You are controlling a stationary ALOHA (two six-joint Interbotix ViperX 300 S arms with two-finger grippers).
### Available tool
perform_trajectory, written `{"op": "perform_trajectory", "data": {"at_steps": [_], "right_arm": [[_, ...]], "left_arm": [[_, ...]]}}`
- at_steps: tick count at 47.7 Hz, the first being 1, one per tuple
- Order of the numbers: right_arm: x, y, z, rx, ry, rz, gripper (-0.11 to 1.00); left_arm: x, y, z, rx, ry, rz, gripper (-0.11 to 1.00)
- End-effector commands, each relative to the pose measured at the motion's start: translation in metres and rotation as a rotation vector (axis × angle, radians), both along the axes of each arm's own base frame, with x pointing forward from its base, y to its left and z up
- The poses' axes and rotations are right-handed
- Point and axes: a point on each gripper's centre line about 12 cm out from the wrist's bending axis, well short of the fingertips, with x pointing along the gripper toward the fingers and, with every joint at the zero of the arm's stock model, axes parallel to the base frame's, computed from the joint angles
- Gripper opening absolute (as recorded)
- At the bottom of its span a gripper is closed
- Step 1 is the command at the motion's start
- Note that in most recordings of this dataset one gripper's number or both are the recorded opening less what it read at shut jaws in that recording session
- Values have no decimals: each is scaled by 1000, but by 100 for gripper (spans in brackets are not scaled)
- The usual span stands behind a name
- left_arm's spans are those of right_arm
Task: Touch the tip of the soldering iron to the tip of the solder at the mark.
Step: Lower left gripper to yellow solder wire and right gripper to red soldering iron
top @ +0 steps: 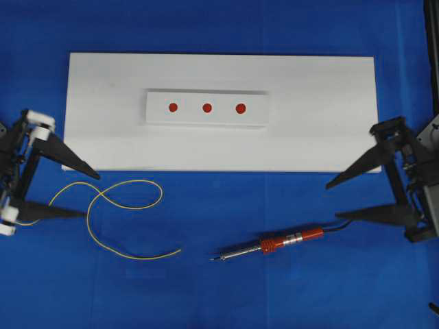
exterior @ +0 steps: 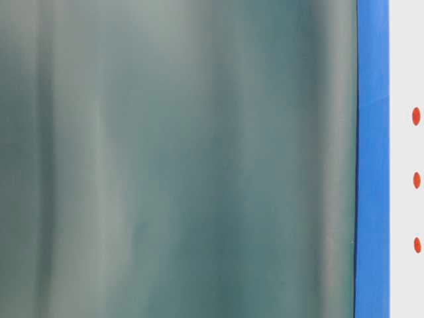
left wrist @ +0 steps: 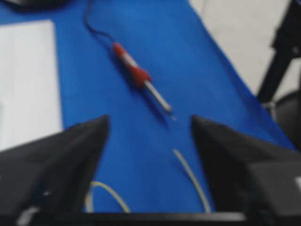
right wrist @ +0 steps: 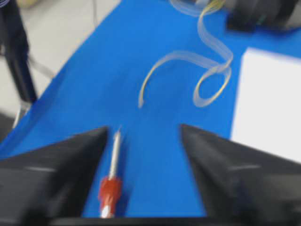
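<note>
The soldering iron lies on the blue cloth at the front right, its silver tip pointing left and its black cord trailing right. The solder, a thin yellow wire, curls in loose loops at the front left. Three red marks sit in a row on a raised white strip. My left gripper stands open at the left edge, and a bend of the solder lies on the cloth between its fingers, not gripped. My right gripper is open at the right. In the right wrist view the soldering iron lies just inside its left finger, untouched.
A wide white board carries the raised strip and spans the middle of the table. Blue cloth covers the rest. A blurred grey-green surface fills most of the table-level view, with a blue strip and the red marks on white showing at its right edge.
</note>
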Motion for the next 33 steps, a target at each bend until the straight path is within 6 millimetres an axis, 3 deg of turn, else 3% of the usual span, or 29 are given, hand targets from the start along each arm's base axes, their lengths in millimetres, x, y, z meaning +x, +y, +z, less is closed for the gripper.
{"op": "perform_trajectory", "data": {"at_steps": [1,4,7,24,33], "right_arm": [[9,8,-6,15,34,10,71],[14,13,-16,11,62,17,88],[18,16,-27,12,82,17,95],[24,35,-87,62,141,-5,92],[30,44,-118,68,168,-46,92]], "left_arm": [[11,-12,-5,-16,23,-26,81],[17,-18,-15,-28,60,-35,86],[25,-26,-27,-46,108,-44,84],[62,-64,-92,-60,264,-84,83],[65,-73,-119,-51,338,-91,82]]}}
